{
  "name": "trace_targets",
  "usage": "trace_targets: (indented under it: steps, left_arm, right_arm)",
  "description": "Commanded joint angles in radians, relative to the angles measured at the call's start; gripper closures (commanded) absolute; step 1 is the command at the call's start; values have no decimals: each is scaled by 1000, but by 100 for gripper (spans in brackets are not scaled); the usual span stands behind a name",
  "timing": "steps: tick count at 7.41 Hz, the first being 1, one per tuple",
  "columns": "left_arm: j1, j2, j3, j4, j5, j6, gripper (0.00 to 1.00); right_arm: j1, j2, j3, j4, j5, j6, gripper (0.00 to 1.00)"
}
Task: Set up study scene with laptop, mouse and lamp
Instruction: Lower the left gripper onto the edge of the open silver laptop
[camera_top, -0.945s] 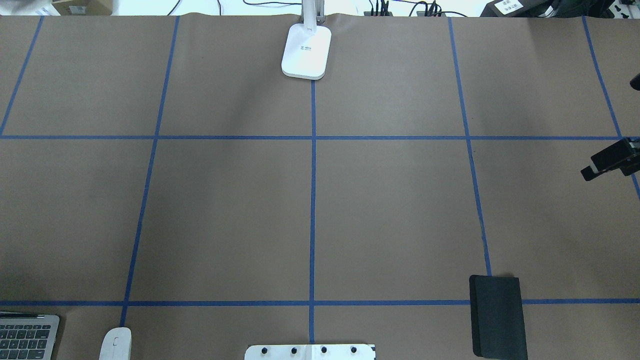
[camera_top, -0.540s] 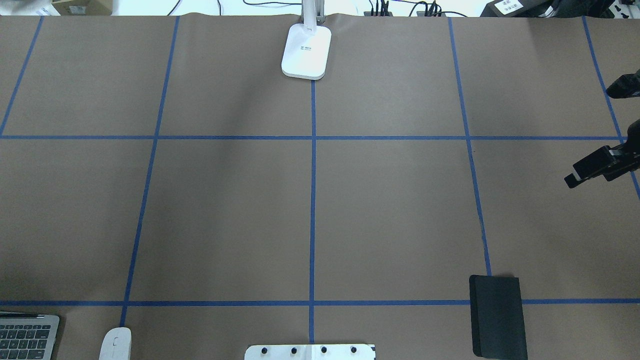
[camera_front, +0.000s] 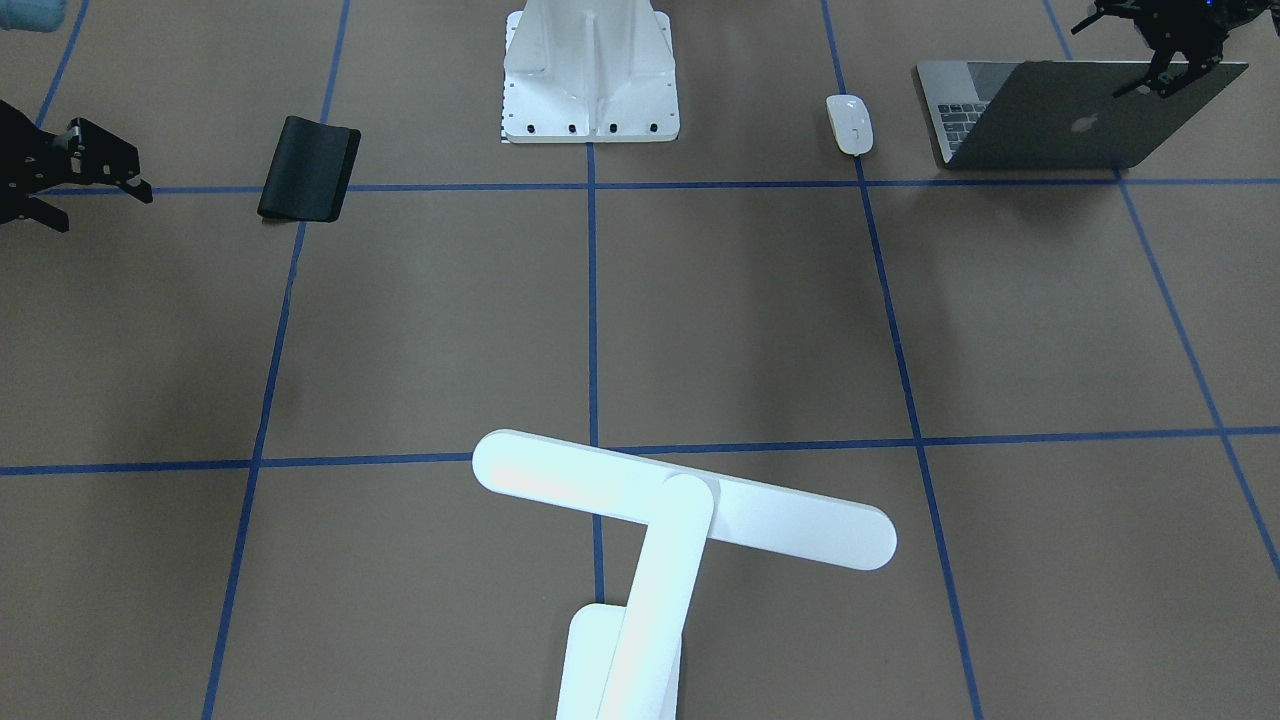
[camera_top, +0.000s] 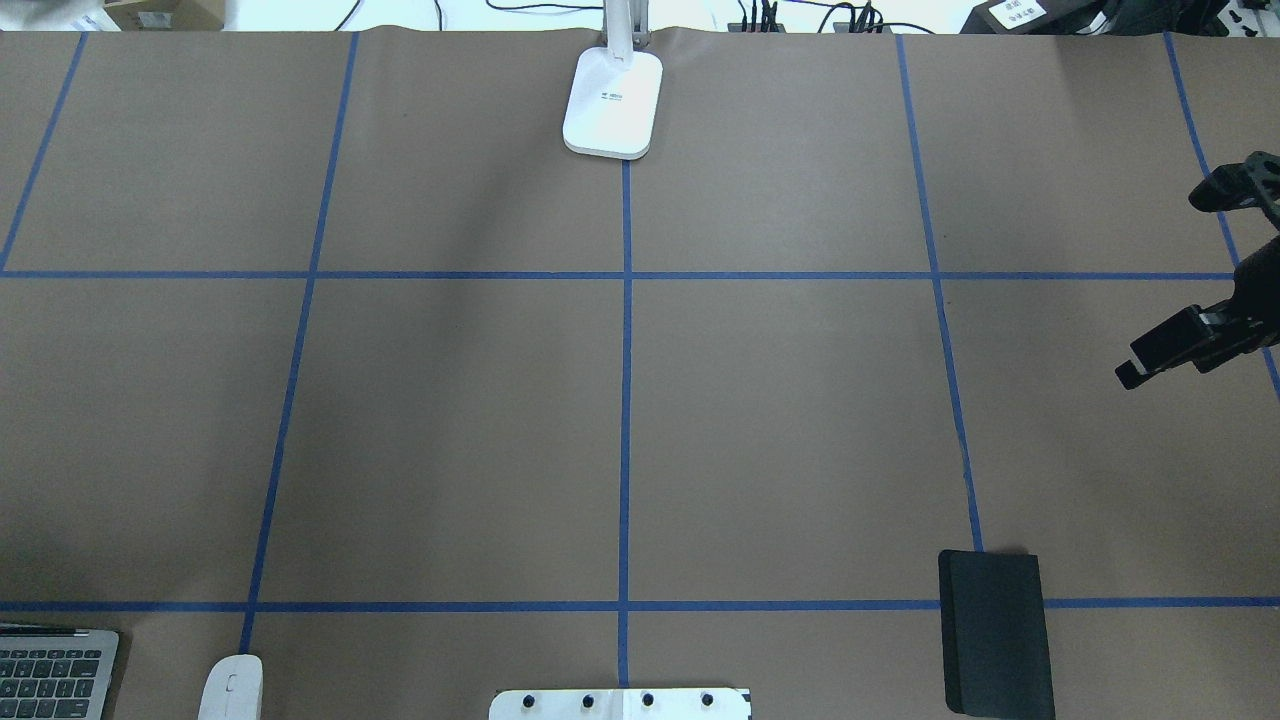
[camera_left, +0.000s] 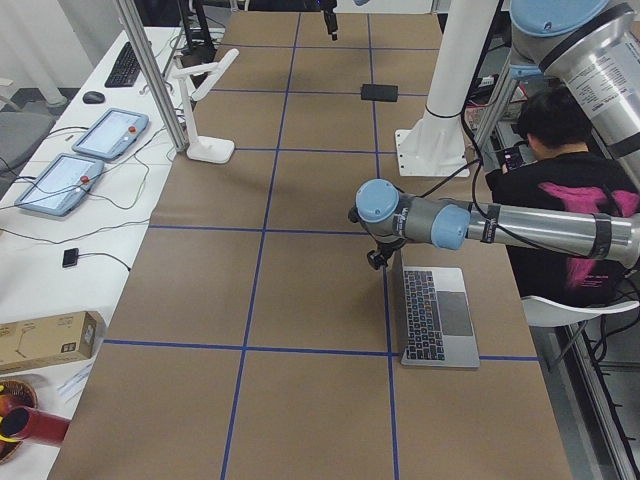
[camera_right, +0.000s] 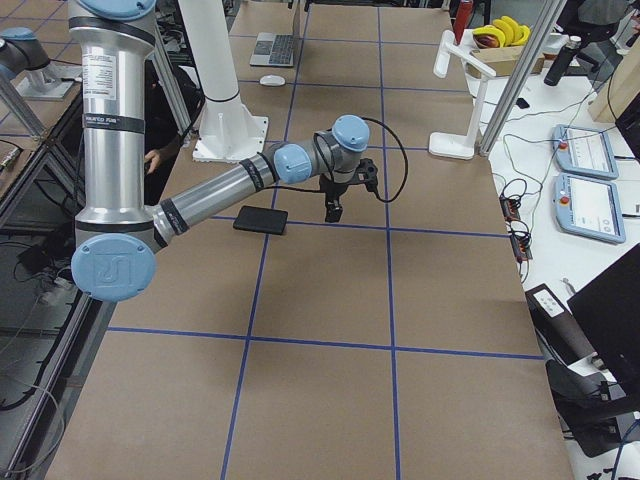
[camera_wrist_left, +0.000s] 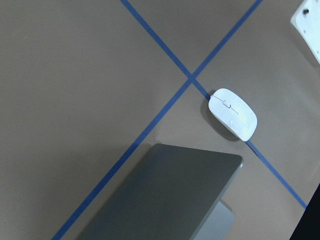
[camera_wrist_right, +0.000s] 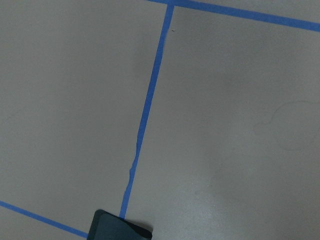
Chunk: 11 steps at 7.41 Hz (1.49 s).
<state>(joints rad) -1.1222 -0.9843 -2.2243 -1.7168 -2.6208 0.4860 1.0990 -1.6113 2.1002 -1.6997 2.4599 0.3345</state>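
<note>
The grey laptop (camera_front: 1070, 125) stands open at the near left corner, and its keyboard shows in the overhead view (camera_top: 55, 672). The white mouse (camera_front: 850, 124) lies beside it on a blue tape line, also seen from the left wrist (camera_wrist_left: 233, 113). The white lamp (camera_front: 680, 498) stands at the far middle, and its base shows from overhead (camera_top: 613, 103). My left gripper (camera_front: 1098, 60) hovers open and empty above the laptop lid. My right gripper (camera_top: 1165, 285) is open and empty at the right edge, farther out than the black mat (camera_top: 995, 632).
The white bolted pedestal (camera_front: 590, 70) stands at the near middle edge. Blue tape lines grid the brown table (camera_top: 780, 430). Tablets and cables lie beyond the far edge (camera_right: 585, 150). A person (camera_left: 560, 170) sits behind the robot.
My right gripper has come further into the overhead view, moving left and slightly toward the robot, with both fingers now showing. Laptop, mouse, lamp and mat have not moved.
</note>
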Motion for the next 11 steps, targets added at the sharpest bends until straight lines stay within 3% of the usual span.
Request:
trace_targets:
  steps: [1, 3, 5, 7, 9, 11]
  left_arm:
    - [73, 1, 2, -10, 51, 11, 0]
    - [130, 4, 5, -10, 54, 11, 1]
    - [156, -16, 6, -15, 152, 98, 5]
    - [157, -11, 5, -15, 153, 173, 10]
    - [156, -2, 3, -15, 154, 232, 30]
    - [154, -2, -5, -15, 154, 253, 39]
  right_arm:
    - [-1, 1, 1, 0, -4, 0, 0]
    - [1, 1, 3, 0, -27, -2, 0]
    - [1, 1, 3, 0, -35, -2, 0]
    - [2, 2, 6, 0, -42, -2, 0]
    - [4, 2, 11, 0, -42, -2, 0]
    - [4, 4, 11, 0, -44, -2, 0]
